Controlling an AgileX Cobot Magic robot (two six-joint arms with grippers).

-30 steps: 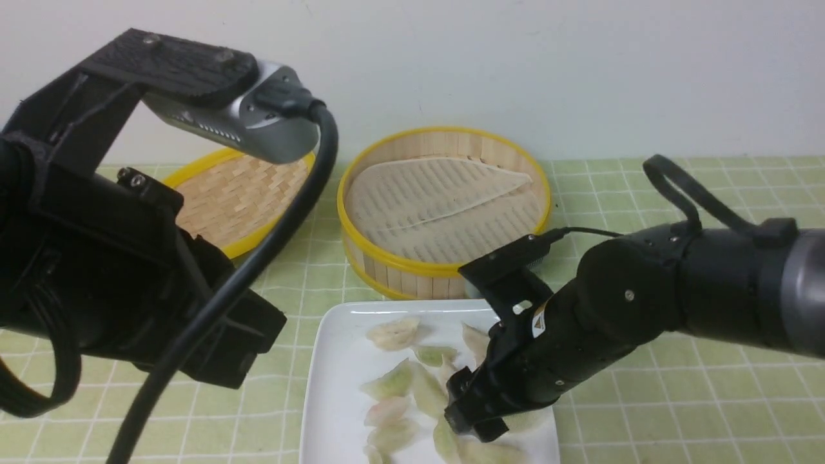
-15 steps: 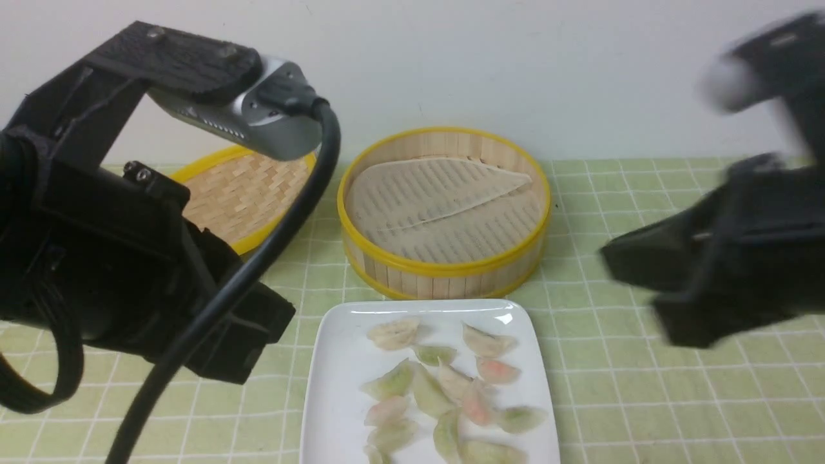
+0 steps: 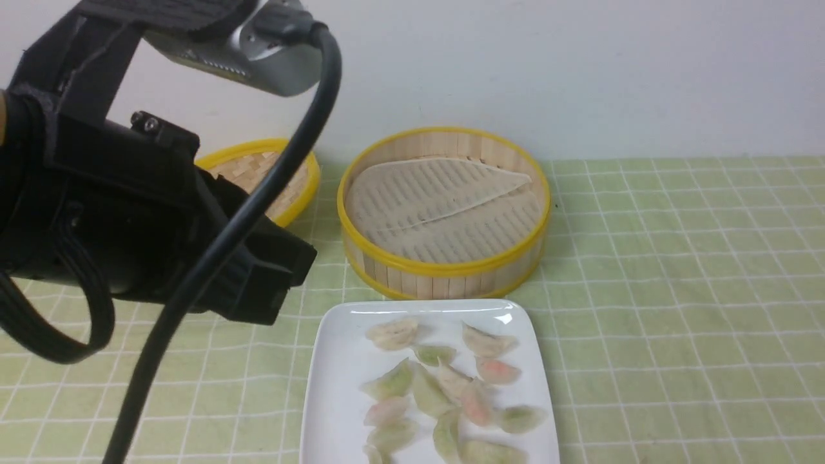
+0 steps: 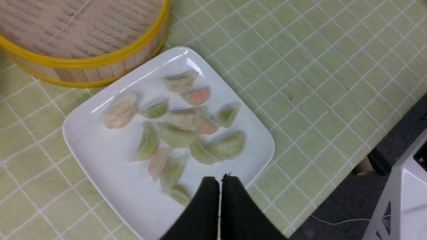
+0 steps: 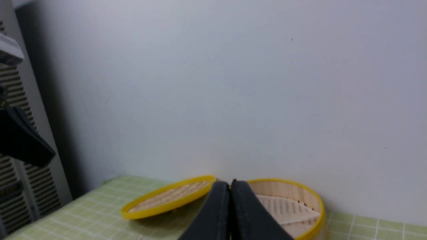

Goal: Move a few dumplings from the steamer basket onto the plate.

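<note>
judged at the closing step: steamer basket [image 3: 445, 283], far centre, holds only its liner; dumplings [image 3: 438, 386] lie on the plate [image 3: 335, 374] just nearer. left gripper [image 4: 220, 180] and right gripper [image 5: 230, 182]: jaws pressed together, empty. next move, i judge: park both arms. green checked cloth [image 3: 677, 290], pale wall [image 3: 580, 64].

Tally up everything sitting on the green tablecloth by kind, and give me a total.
Dumplings: 14, all on the plate
Plate: 1
Steamer basket: 1, no dumplings inside
Basket lid: 1
Total: 17
</note>
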